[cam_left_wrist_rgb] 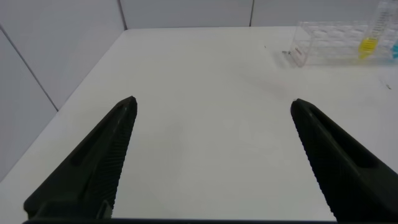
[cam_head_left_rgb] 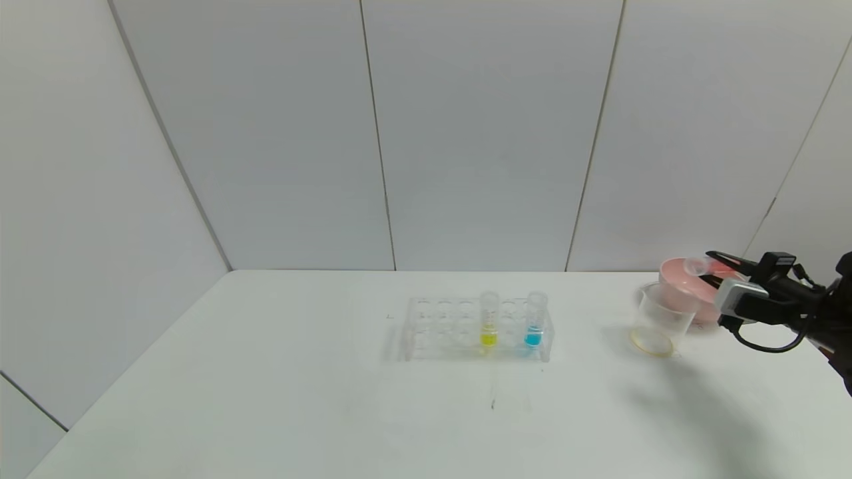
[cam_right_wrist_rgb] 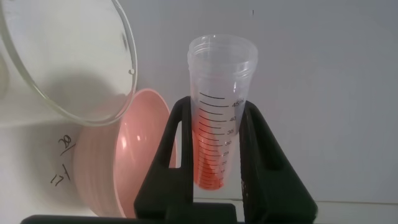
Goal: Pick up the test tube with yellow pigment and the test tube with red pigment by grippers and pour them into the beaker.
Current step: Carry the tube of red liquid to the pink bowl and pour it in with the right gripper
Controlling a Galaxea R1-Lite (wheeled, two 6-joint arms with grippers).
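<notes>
My right gripper (cam_head_left_rgb: 719, 265) (cam_right_wrist_rgb: 217, 107) is shut on the test tube with red pigment (cam_head_left_rgb: 700, 266) (cam_right_wrist_rgb: 219, 118). It holds the tube tipped nearly level, and the red liquid (cam_right_wrist_rgb: 211, 158) lies along the tube's lower part. The tube's open mouth is just above and beside the rim of the beaker (cam_head_left_rgb: 659, 320) (cam_right_wrist_rgb: 68, 62), which stands at the table's right with a yellowish tint at its bottom. The test tube with yellow pigment (cam_head_left_rgb: 489, 320) (cam_left_wrist_rgb: 370, 38) stands upright in the clear rack (cam_head_left_rgb: 452, 329) (cam_left_wrist_rgb: 326, 45). My left gripper (cam_left_wrist_rgb: 214, 104) hangs open over bare table, far from the rack.
A pink bowl (cam_head_left_rgb: 685, 289) (cam_right_wrist_rgb: 124, 165) sits right behind the beaker. A blue-liquid tube (cam_head_left_rgb: 534, 320) stands in the rack beside the yellow one. The white table (cam_head_left_rgb: 266, 399) is bounded by grey wall panels at the back and left.
</notes>
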